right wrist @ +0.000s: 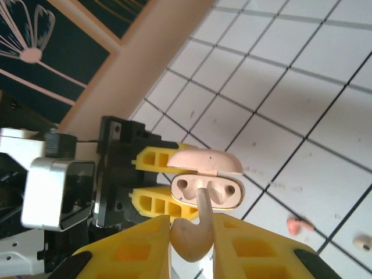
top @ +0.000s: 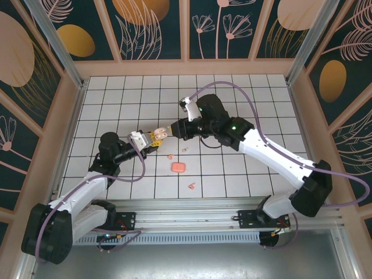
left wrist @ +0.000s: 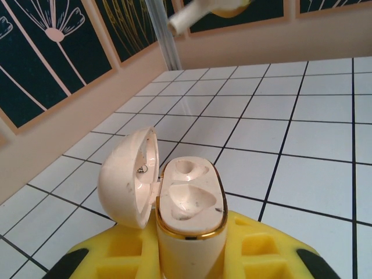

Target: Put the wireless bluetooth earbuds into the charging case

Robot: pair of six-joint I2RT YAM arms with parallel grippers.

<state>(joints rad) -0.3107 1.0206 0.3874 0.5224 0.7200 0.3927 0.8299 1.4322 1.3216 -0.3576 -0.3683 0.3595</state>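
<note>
**Cream earbud lined up stem-first at the open case, not yet seated**

Item under inspection: one cream earbud (right wrist: 203,204). It sits clamped between the yellow fingers of the right gripper (right wrist: 190,226), bulb end in the grip and stem sticking out ahead.

Its long axis runs straight forward from the gripper, toward the cream case (right wrist: 207,192) directly in front. In the right wrist view the stem tip overlaps the case's face between the two sockets. From that angle I cannot tell whether it touches.

The left wrist view shows the stem high above the mouth of the case and apart from it. Both sockets (left wrist: 189,200) are bare there, so I judge a gap remains to be closed.

The left gripper (left wrist: 189,256) is clamped on the body of the case and holds it off the table. The lid (left wrist: 131,177) is swung open to one side, and the open face is turned toward the right arm.

The right arm carries the part and is the one placed to move. In my judgement the coming move turns on shifting the stem off the centre line and onto one socket, then pushing along the stem's own axis.

Elsewhere on the table (top: 244,174): a pink case (top: 178,167), two pink earbuds (top: 170,156) and a second cream earbud (top: 185,149) lie loose on the tiles.
</note>
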